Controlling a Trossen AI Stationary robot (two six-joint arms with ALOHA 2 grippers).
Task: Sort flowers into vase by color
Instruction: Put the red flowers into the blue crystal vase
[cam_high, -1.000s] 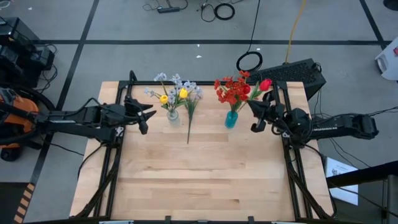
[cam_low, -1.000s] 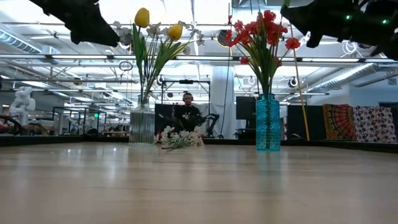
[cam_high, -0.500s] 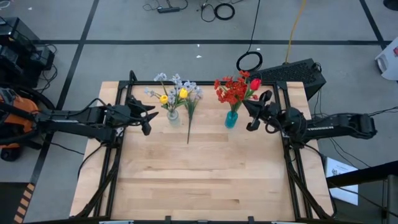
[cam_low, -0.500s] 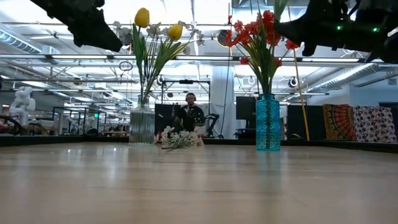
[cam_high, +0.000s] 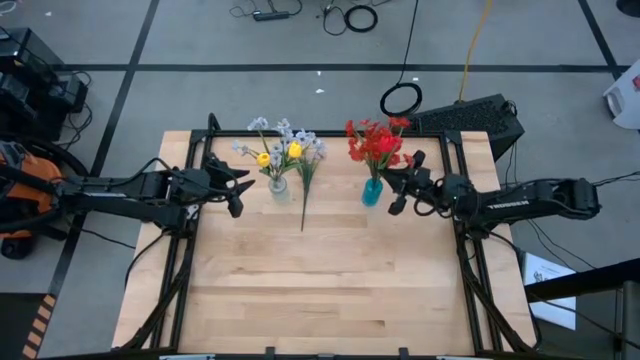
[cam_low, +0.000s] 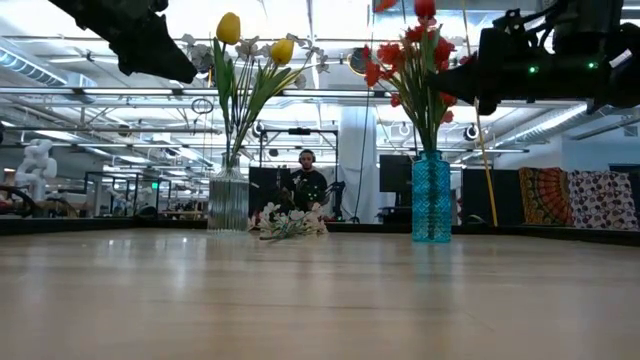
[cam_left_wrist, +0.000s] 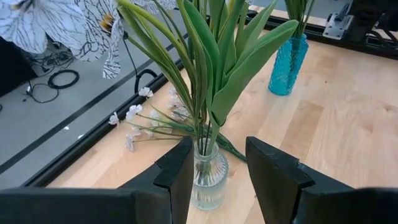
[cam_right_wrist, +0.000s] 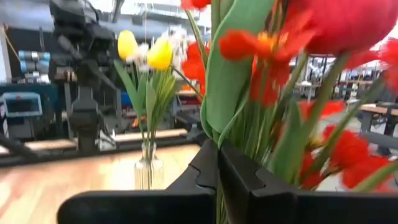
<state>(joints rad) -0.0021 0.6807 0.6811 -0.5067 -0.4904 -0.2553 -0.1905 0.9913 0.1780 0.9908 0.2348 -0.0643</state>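
While stretched level across the table's far half, reaches in from the right: right gripper (cam_high: 397, 187), fingers pressed together on a green stem among the red blooms, just beside the blue vase (cam_high: 372, 191) and above its mouth. Reaches in from the left, also level and raised: left gripper (cam_high: 234, 184), fingers partly open with nothing between them, clear vase (cam_high: 278, 185) straight ahead and close.

Two vases, both upright on pale wooden table (cam_high: 330, 280). Ribbed clear glass, round-bodied with a narrow neck — holds two yellow tulips (cam_low: 229, 27) with long smooth green leaves, plus pale wispy sprays. Textured turquoise glass, tall and straight-sided — holds red flowers (cam_high: 375, 143), small-blossomed sprays and a rounded red tulip bud (cam_low: 424, 8) at the top, next to the right gripper's fingers.

One loose spray (cam_high: 305, 185) of small white blossoms on a thin green stem — flat on the wood between the vases, near the clear one, just ahead of the left gripper.
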